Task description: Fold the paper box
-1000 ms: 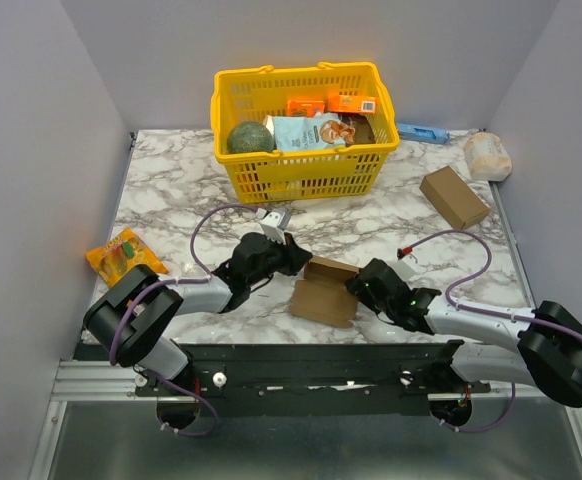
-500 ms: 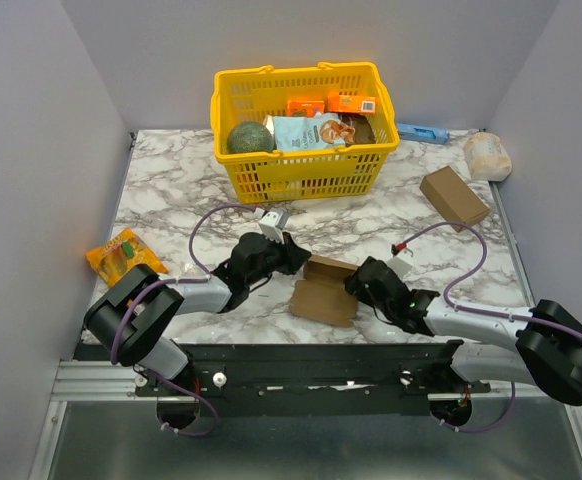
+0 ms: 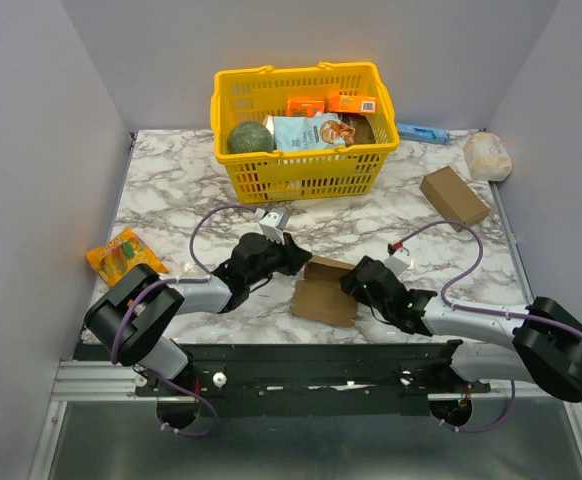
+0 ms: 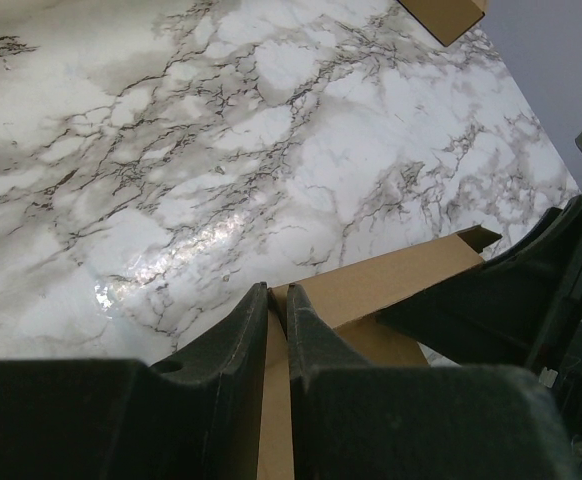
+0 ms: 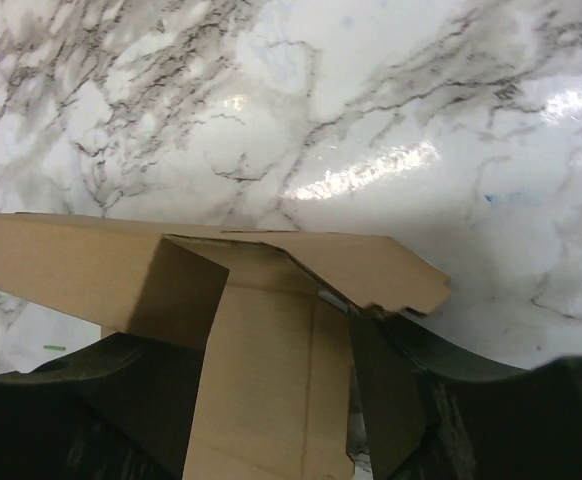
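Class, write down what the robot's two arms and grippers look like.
Both match. The left arm and right arm have light grey links between bulky black rounded joint housings. A purple cable loops loosely along each. The left gripper and right gripper are matte black with tapered fingers. No markings show.

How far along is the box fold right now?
Early. Done: the paper box looks partly raised, one wall up and a notched flap bent over. In hand: the left gripper pinches a wall edge; the right gripper straddles the other end, grip unclear. Left: the box is open, with its flaps untucked.
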### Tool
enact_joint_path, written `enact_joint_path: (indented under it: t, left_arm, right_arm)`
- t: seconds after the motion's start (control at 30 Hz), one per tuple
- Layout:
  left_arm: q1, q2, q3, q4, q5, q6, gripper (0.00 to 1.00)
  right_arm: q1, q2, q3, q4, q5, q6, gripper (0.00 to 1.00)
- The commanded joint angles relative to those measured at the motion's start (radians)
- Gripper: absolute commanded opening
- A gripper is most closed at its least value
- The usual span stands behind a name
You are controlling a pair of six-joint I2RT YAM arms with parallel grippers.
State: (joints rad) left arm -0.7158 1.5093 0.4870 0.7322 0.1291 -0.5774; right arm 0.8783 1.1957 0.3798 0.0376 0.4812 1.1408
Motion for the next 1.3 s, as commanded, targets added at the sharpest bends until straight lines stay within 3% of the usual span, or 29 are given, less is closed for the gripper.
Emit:
enact_joint_path:
  t: [0.0,0.17,0.57,0.73,0.93,1.03,1.27]
  left_arm:
    - [-0.005,0.055,-0.042,-0.248,-0.029,0.027,0.2]
    - [-0.005,0.043,-0.051,-0.246,-0.034,0.027,0.2]
    - [0.035,0.039,-0.093,-0.159,0.049,0.008,0.21]
    - [0.035,-0.007,-0.096,-0.14,0.072,0.036,0.53]
    - [0.035,-0.095,-0.048,-0.212,0.032,0.057,0.77]
    - [0.035,-0.149,-0.06,-0.223,-0.006,0.059,0.85]
    - [0.035,-0.322,-0.195,-0.153,-0.106,0.056,0.89]
  right_arm:
    - [0.011,-0.062,-0.008,-0.156,0.023,0.085,0.65]
    - [0.01,-0.11,-0.041,-0.179,0.048,0.115,0.67]
    - [0.01,-0.039,-0.038,-0.136,0.08,0.131,0.72]
    - [0.01,-0.045,-0.019,-0.139,0.059,0.096,0.72]
    - [0.011,-0.08,-0.031,-0.139,0.042,0.073,0.74]
    - [0.011,-0.11,-0.042,-0.139,0.034,0.066,0.74]
    - [0.011,-0.165,-0.068,-0.137,0.027,0.06,0.75]
